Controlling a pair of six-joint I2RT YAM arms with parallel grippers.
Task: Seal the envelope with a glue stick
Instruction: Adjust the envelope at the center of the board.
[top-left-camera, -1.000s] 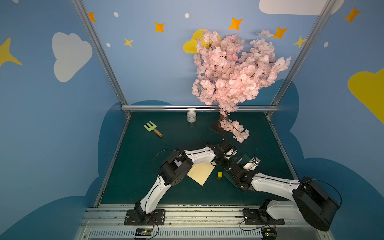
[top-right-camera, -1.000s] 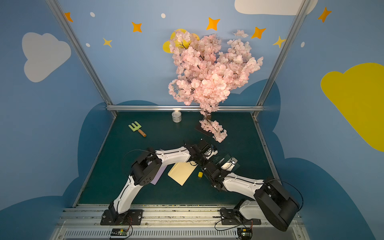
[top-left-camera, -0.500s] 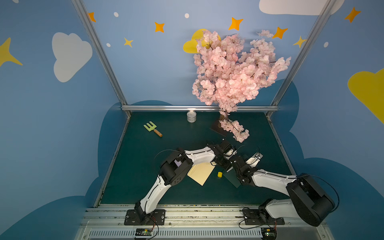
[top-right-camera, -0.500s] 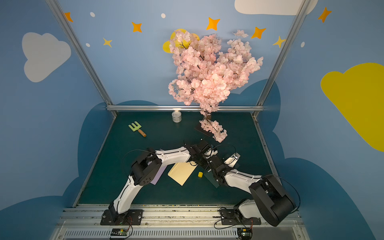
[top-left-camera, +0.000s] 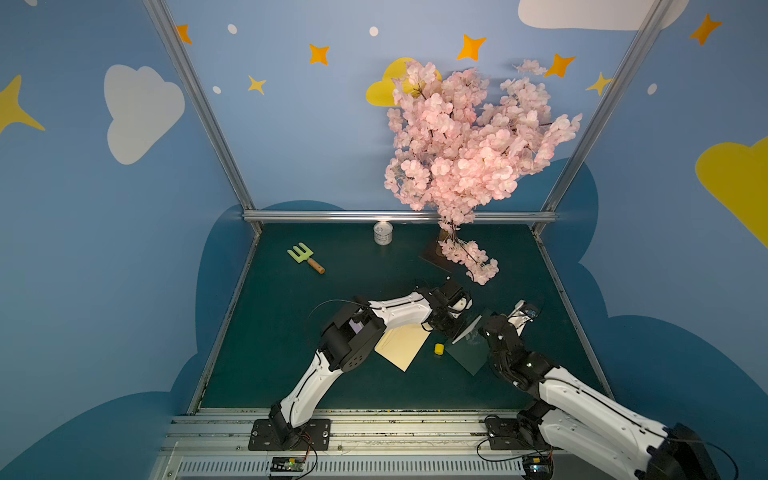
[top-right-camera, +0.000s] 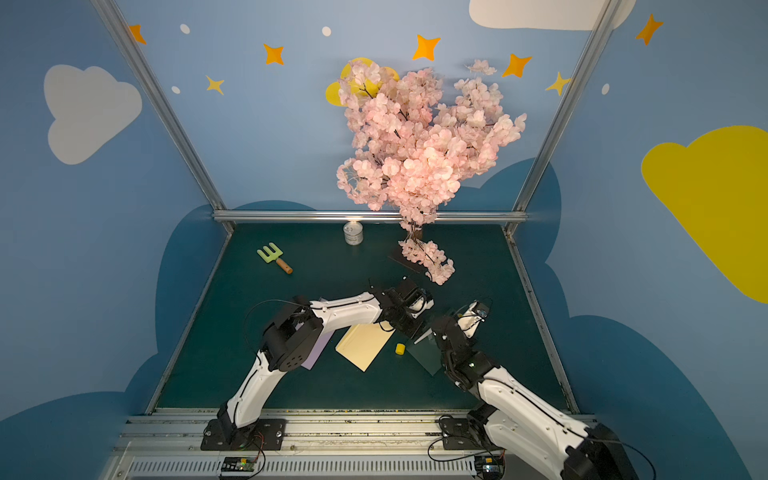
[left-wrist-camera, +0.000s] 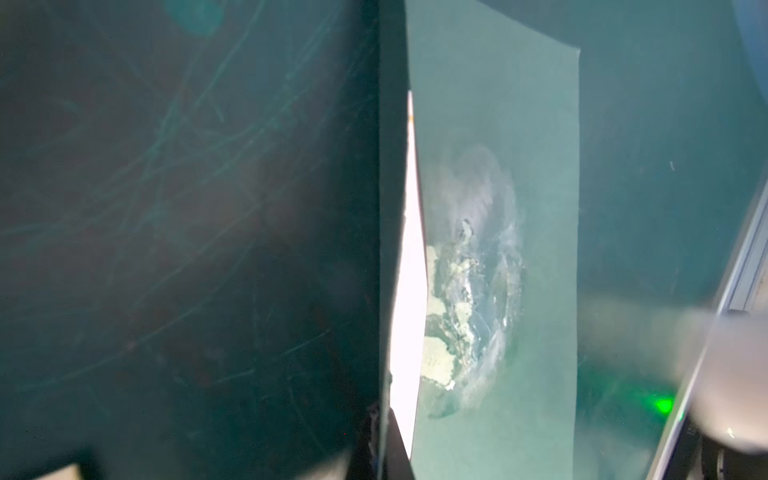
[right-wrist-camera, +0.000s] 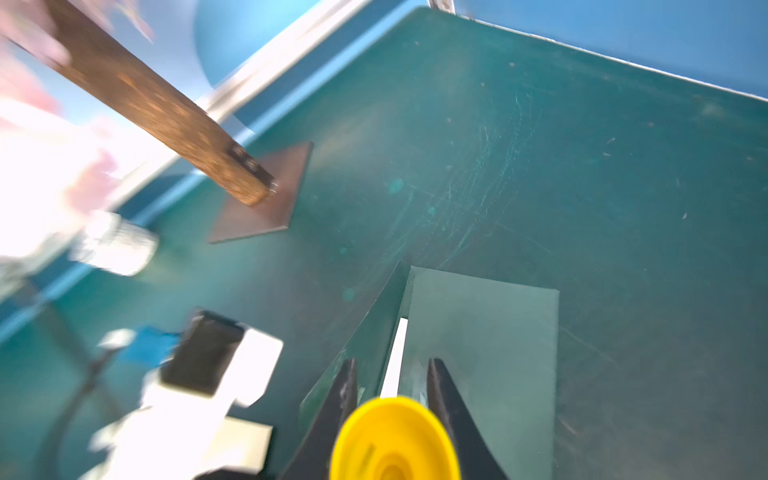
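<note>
The dark green envelope (top-left-camera: 471, 357) lies on the mat right of centre, its flap (top-left-camera: 466, 329) lifted so the white inside shows. My left gripper (left-wrist-camera: 384, 436) is shut on the flap's edge and holds it up. A whitish glue smear (left-wrist-camera: 469, 291) covers the envelope body (left-wrist-camera: 519, 124) beside the flap. My right gripper (right-wrist-camera: 392, 365) is shut on the glue stick (right-wrist-camera: 395, 440), whose round yellow end faces the wrist camera, and it points down at the envelope (right-wrist-camera: 482, 332) by the fold. The yellow cap (top-left-camera: 439, 349) stands alone on the mat left of the envelope; it also shows as the cap (top-right-camera: 400, 349).
A cream paper (top-left-camera: 401, 345) lies under my left forearm, with a purple sheet (top-right-camera: 316, 353) further left. At the back stand a green toy rake (top-left-camera: 305, 257), a tin can (top-left-camera: 383, 233) and a pink blossom tree (top-left-camera: 465, 145) on a dark base plate (top-left-camera: 434, 254).
My right arm has swung: its wrist moved a little right and back over the envelope, and its elbow dropped toward the front right. The left arm stays still, holding the flap.
</note>
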